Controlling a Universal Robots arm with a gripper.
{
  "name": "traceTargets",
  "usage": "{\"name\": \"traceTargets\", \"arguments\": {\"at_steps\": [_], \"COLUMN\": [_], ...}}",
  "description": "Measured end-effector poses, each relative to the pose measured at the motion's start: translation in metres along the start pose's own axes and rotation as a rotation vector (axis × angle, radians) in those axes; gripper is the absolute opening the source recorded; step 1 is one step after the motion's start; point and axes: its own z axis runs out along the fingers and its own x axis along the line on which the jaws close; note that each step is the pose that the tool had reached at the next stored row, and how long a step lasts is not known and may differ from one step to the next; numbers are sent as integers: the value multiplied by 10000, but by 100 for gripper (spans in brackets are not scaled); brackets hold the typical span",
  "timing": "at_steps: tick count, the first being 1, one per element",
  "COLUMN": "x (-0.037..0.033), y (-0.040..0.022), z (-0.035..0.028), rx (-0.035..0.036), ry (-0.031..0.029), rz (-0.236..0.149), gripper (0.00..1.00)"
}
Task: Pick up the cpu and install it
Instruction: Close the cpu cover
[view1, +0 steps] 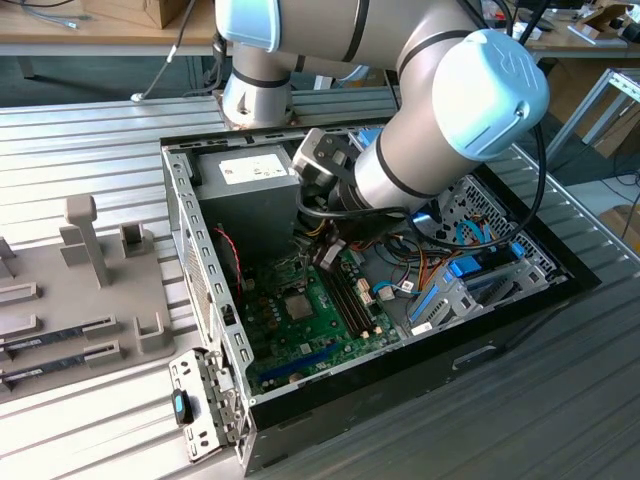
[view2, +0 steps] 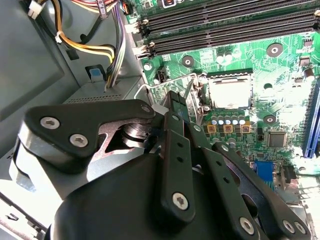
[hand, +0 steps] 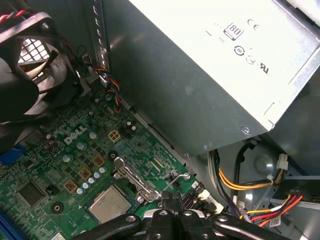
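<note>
The cpu (view2: 230, 92), a small square chip with a silver top, lies flat in its socket on the green motherboard (view2: 280, 60). It also shows in the first wrist view (hand: 109, 204) and in the exterior view (view1: 297, 305). My gripper (view2: 176, 100) hangs low inside the open computer case, its black fingers together with nothing visibly between them. Its tips (hand: 171, 197) sit just beside the socket, close to the thin wire lever (hand: 176, 181) along the socket's edge. In the exterior view the gripper (view1: 322, 250) is above the board near the power supply.
A grey power supply (view1: 255, 170) fills the case's back corner, close to the wrist. Bundled cables (view2: 100, 45) run beside it. Memory slots (view2: 225, 25) lie past the socket and a black fan (hand: 30, 65) stands near it. A grey fixture (view1: 80, 290) with memory sticks lies outside the case.
</note>
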Motion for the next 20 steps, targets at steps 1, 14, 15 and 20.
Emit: {"name": "traceTargets", "arguments": {"at_steps": [1, 14, 15, 20], "x": [3, 94, 98, 114], "y": [-3, -89, -93, -109], "z": [-1, -44, -46, -53], "rx": [-15, -215, -218, -220], "ry": [-13, -203, -206, -207], "rz": [-7, -48, -49, -50], "gripper": [11, 11, 11, 11]}}
